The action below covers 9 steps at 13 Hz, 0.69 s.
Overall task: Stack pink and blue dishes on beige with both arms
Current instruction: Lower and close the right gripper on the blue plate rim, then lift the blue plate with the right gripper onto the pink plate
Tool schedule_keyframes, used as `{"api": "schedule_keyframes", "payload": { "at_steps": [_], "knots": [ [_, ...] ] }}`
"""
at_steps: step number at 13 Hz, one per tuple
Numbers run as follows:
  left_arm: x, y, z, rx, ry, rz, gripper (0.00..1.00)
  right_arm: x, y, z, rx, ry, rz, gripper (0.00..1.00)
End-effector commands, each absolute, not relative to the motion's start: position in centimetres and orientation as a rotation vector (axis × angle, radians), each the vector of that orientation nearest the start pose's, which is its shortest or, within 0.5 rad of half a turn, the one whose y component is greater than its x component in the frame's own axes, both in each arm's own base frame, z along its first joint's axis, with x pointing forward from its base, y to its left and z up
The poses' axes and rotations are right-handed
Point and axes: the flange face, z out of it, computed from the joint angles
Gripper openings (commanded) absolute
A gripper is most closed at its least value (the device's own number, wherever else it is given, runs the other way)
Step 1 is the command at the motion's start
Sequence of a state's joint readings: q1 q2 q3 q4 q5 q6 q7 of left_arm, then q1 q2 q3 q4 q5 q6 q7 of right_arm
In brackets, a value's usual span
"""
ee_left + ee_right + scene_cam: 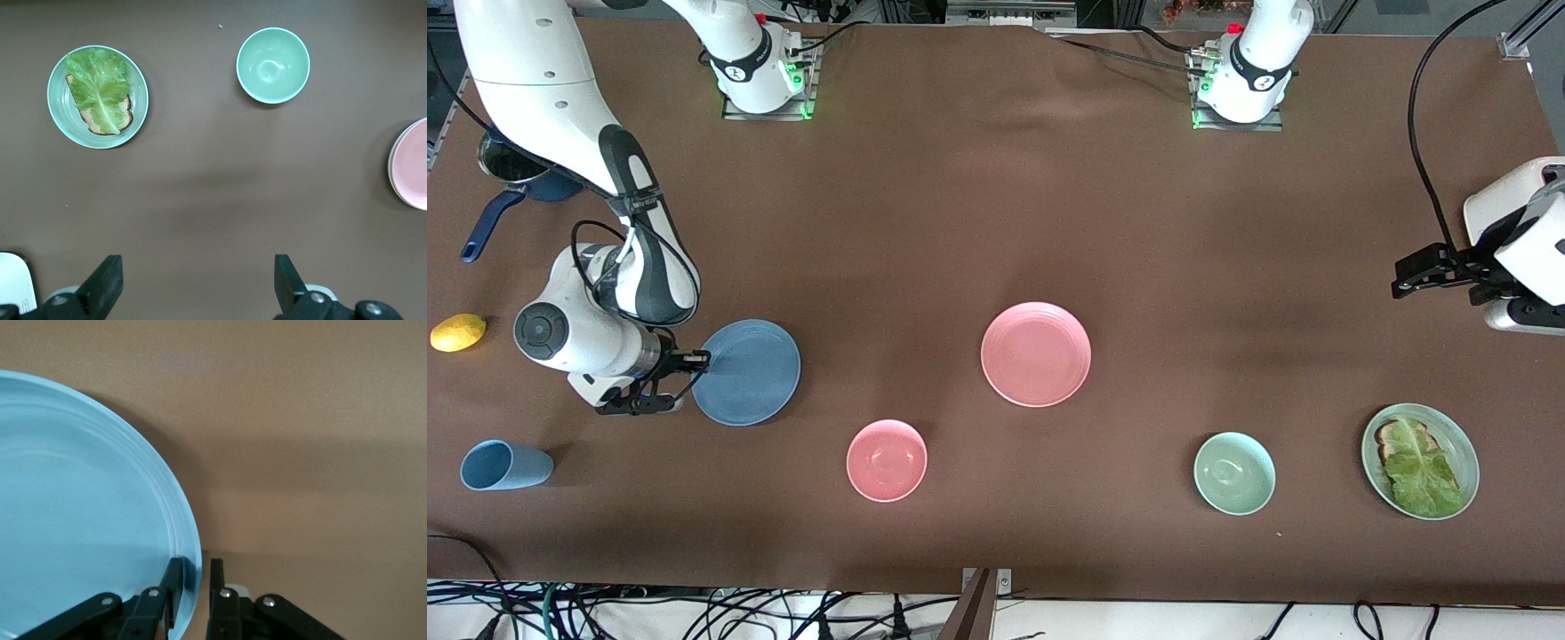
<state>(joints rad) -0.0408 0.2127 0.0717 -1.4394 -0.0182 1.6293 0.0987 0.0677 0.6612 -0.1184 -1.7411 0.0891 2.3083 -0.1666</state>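
The round matte blue plate (pixel 747 372) (ringed rim) lies toward the right arm's end of the brown table (pixel 996 222), its rim between the right gripper's closing fingers. The pink plate (pixel 1036 354) lies mid-table. The left gripper (pixel 1405 283) waits, fingers apart.

You have open counter (pixel 978 196) between the blue plate (pixel 749 372) and the pink plate (pixel 1036 354), and a wide bare stretch from the pink plate toward the left arm's end. Nearer the front camera, the pink bowl (pixel 887 460), green bowl (pixel 1234 473) and lettuce plate (pixel 1420 460) block low passes, with gaps between them.
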Motion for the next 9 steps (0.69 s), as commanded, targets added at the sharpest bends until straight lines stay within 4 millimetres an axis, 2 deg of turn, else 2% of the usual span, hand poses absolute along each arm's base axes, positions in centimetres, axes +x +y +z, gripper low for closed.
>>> {"api": "schedule_keyframes", "payload": {
  "at_steps": [1, 3, 4, 6, 8, 9],
  "knots": [
    [62.0, 1.0, 57.2, -3.179, 0.127, 0.036, 1.0, 66.6, -2.5, 19.9, -3.123, -0.118, 0.112, 0.0],
    [62.0, 0.9, 57.2, -3.179, 0.117, 0.036, 1.0, 67.4, -2.0, 21.7, -3.113, -0.13, 0.137, 0.0],
    [62.0, 0.6, 57.2, -3.179, 0.119, 0.037, 1.0, 68.1, -1.2, 23.4, -3.096, -0.147, 0.183, 0.0],
    [62.1, 0.6, 57.2, -3.179, 0.12, 0.034, 1.0, 69.9, -0.1, 28.1, -3.046, -0.148, 0.216, 0.0],
    [62.1, 0.4, 57.2, -3.179, 0.127, 0.034, 1.0, 70.8, 0.9, 31.7, -3.006, -0.154, 0.192, 0.0],
    [62.1, 0.4, 57.2, -3.179, 0.127, 0.034, 1.0, 71.0, 2.2, 33.2, -2.996, -0.184, 0.179, 0.0]
  ]
}}
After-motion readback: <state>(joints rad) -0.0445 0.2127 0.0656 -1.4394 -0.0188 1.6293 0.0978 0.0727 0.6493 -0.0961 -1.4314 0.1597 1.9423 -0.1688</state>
